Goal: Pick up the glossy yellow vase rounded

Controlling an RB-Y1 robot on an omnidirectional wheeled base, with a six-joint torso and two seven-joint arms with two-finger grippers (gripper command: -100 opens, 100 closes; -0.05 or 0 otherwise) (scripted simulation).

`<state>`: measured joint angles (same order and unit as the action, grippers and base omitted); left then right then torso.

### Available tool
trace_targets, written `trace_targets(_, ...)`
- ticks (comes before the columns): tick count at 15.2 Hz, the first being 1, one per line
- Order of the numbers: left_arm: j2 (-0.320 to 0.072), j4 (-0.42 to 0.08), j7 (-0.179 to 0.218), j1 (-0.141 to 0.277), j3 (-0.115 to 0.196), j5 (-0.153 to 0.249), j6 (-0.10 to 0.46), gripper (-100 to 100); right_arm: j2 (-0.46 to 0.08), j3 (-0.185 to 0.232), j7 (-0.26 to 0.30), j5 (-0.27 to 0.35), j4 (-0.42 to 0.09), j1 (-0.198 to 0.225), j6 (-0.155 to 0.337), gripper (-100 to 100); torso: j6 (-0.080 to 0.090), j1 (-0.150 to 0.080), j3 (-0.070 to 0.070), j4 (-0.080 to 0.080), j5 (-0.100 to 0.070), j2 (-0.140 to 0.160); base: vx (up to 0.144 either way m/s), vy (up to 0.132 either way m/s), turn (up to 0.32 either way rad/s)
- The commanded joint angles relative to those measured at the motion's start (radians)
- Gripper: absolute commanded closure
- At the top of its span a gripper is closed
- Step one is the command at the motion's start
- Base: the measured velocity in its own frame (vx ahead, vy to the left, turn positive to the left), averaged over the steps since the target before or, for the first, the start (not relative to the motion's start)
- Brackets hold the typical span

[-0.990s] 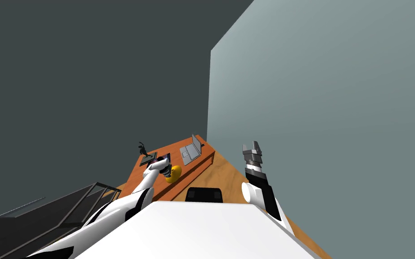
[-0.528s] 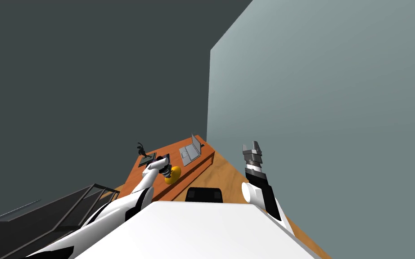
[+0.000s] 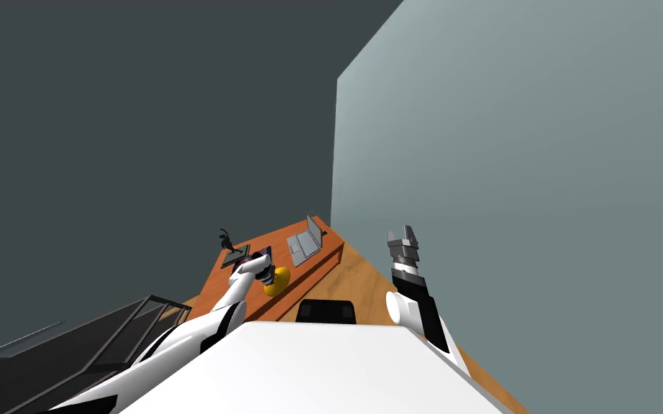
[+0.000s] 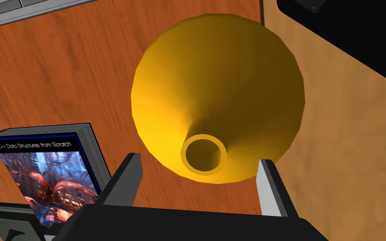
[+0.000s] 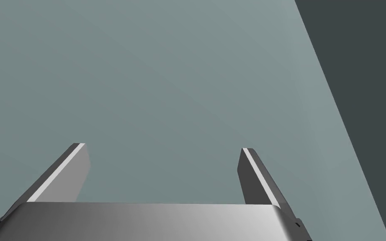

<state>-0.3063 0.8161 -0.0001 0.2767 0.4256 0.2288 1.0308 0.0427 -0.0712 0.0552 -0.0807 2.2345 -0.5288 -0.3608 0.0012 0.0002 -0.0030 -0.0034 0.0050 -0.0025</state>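
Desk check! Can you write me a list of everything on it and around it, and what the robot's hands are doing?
Surface: orange-brown wooden desk.
Job's things: yellow vase, upright near the desk's front edge.
Clutter: book beside the vase; grey laptop, open; dark figurine.
Grippers: left gripper open, fingers either side of the vase's neck, not pressing it; right gripper open, raised away from the desk.
Cables: nothing seen.
Surroundings: grey walls, wooden floor, black chair.

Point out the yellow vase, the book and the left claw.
yellow vase point(image 4: 217, 83): left wrist view, on its round body.
book point(image 4: 49, 175): left wrist view, on its front cover.
left claw point(image 4: 199, 158): left wrist view, midway between its open fingertips.
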Motion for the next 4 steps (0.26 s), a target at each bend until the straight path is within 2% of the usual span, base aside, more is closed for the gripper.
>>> trace_targets(1,-0.011,0.006,-0.003,0.012,0.007,0.001,0.030,100,0.000,0.000,0.000,0.000,0.000,0.000,0.000,0,0.000,0.000,0.000,0.000,0.000,0.000,-0.032,-0.039,-0.013)
trace_targets(3,-0.018,0.020,-0.005,0.015,0.012,0.002,0.054,100,0.000,0.000,0.000,0.000,0.000,0.000,0.000,0,0.001,-0.003,0.001,0.001,-0.001,0.002,-0.042,-0.052,-0.010)
trace_targets(4,-0.014,0.010,-0.003,0.014,0.009,0.001,0.038,100,0.000,0.000,0.000,0.000,0.000,0.000,0.000,0,0.001,-0.004,0.002,0.001,-0.001,0.003,-0.023,-0.026,-0.005)
